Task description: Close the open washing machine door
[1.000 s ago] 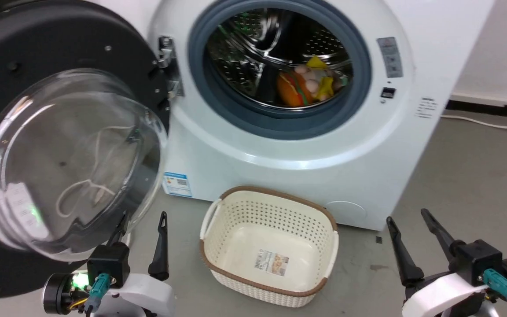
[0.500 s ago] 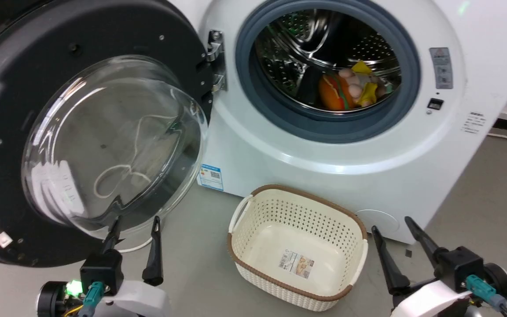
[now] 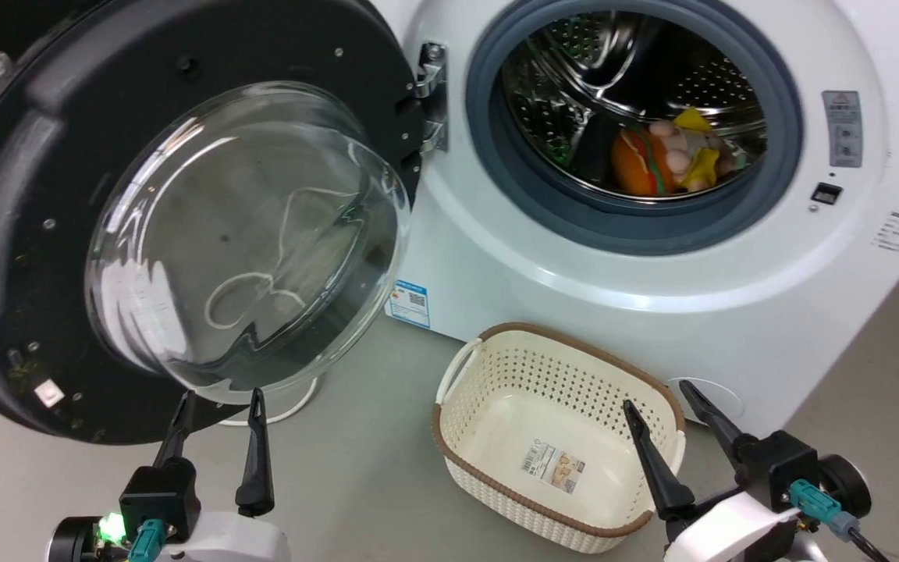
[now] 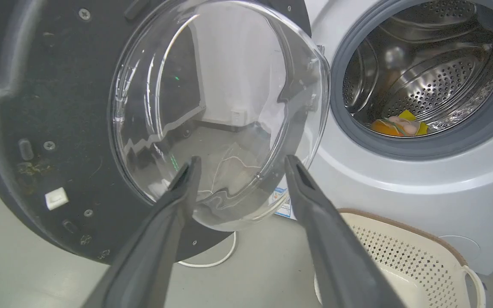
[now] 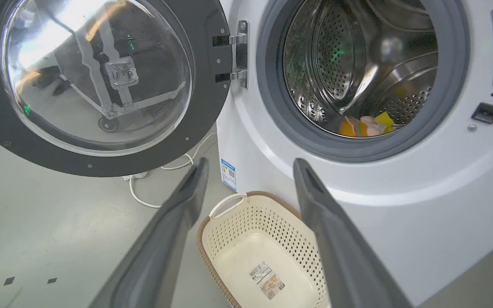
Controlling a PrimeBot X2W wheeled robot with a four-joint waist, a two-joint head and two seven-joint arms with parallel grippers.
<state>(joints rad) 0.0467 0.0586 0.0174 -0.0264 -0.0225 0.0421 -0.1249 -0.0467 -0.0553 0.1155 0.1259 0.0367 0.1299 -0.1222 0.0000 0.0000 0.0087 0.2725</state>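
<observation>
Approach step: the washing machine door [image 3: 207,226] is hanging wide open left of the washing machine [image 3: 574,289], the left gripper [image 3: 221,395] is hovering spread and empty near its glass, the right gripper [image 3: 656,396] likewise empty and spread, and a rightward push on the door is looking like the next call.

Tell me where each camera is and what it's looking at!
Head view: sits on the robot's head, looking forward and down at the open washing machine door, the washing machine and the basket; left gripper and right gripper show at the bottom.
Left wrist view: sits on the left wrist, looking along its two fingers at the door.
Right wrist view: sits on the right wrist, looking along its fingers at the basket and drum.
Shared: all three show the door, drum and basket.
</observation>
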